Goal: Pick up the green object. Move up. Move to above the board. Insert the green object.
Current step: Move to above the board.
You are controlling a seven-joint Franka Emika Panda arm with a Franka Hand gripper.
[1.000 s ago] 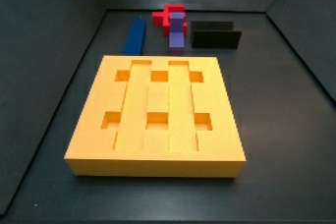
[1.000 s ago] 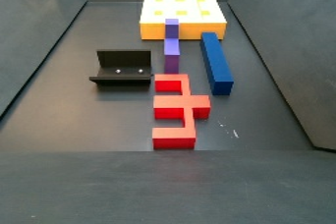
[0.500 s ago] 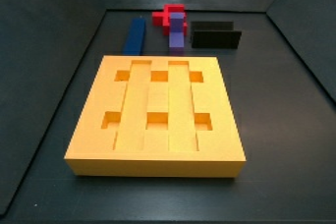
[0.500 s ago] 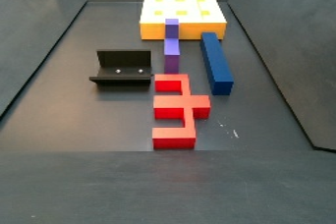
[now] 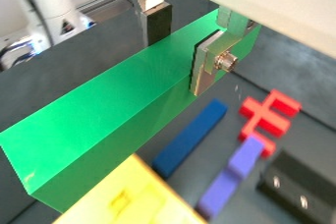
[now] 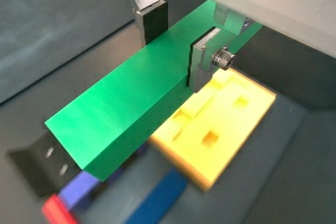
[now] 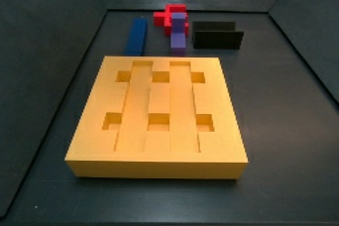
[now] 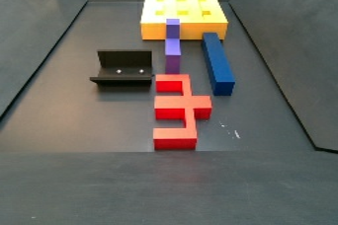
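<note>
Count by kind. One green object, a long bar, clamped between the two fingers of the single gripper, seen in both wrist views and in neither side view. One board, orange-yellow, with six square holes. One blue bar. One purple bar. One red piece with side arms, possibly made of more than one part. One fixture, dark and L-shaped, on the floor.
</note>
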